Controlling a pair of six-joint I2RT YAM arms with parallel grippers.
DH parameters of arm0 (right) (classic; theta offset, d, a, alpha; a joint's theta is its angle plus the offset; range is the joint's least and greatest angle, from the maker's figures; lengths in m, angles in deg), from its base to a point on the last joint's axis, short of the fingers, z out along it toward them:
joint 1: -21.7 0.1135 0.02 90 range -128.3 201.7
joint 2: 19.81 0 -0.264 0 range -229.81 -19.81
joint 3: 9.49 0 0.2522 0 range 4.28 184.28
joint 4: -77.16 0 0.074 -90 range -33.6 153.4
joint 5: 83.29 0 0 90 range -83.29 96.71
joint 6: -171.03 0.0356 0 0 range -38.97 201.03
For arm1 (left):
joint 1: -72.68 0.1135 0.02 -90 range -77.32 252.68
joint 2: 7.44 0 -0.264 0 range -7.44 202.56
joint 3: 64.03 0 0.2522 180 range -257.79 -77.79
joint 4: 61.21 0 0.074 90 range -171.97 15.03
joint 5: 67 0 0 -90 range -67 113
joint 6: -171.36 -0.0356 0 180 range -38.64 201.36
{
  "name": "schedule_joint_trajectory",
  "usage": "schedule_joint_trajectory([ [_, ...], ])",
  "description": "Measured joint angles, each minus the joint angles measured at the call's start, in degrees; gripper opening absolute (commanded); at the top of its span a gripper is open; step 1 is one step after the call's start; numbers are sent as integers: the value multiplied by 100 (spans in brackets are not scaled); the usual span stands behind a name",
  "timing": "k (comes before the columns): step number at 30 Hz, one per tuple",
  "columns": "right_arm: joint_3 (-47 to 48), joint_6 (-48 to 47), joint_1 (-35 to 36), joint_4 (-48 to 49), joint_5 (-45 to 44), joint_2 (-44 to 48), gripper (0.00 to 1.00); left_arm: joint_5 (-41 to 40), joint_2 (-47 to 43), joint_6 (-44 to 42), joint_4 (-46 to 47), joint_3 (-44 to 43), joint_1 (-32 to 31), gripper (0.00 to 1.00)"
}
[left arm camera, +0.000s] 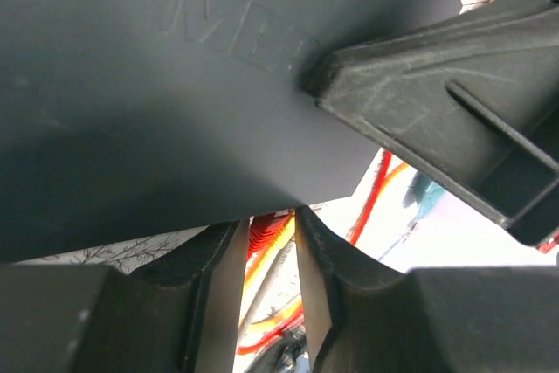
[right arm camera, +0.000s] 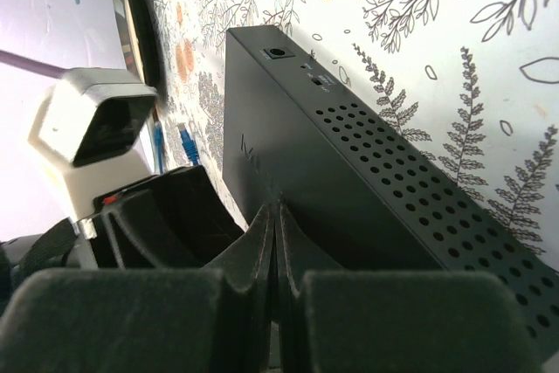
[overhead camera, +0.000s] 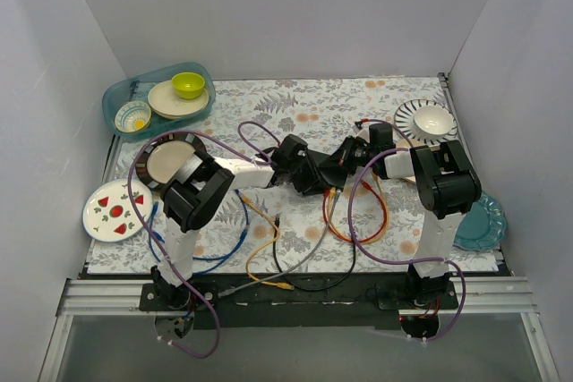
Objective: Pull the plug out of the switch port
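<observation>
Switch (right arm camera: 367,183) seemingly touching right gripper (right arm camera: 278,216) tips

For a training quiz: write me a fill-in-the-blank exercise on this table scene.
1. The round plate by the left arm is decorated with red ___.
2. In the right wrist view, the side wall of the switch is dotted with rows of small round ___.
3. The bowl standing on the cream plate in the teal bin is ___.

Missing words: strawberries; holes; green.
</observation>
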Motion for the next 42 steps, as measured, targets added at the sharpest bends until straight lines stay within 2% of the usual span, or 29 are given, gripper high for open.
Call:
schedule_joint_trajectory([
  [3, 0, 2, -2, 0, 0, 0, 5, 90, 37, 146, -31, 26, 48, 21],
  [9, 0, 0, -2, 0, 0, -2, 5, 256, 42, 323, 201, 173, 116, 22],
  [12, 0, 0, -2, 0, 2, -2, 5, 306, 46, 374, 289, 221, 136, 9],
  [13, 0, 0, -2, 0, 0, -2, 5, 337, 48, 387, 321, 236, 144, 0],
  [26, 0, -7, -39, -9, 20, -2, 5, 417, 31, 470, 699, 553, 302, 0],
  [33, 0, -22, -55, -13, 4, -2, 5, 518, -61, 463, 868, 592, 308, 68],
  [34, 0, -24, -55, -13, 4, -2, 5, 525, -81, 404, 848, 553, 308, 98],
  [38, 2, -24, -55, -15, 9, -2, 5, 466, -216, 308, 772, 378, 304, 98],
  [42, 2, -26, -59, -22, 9, -2, 5, 422, -365, 299, 949, 662, 308, 98],
])
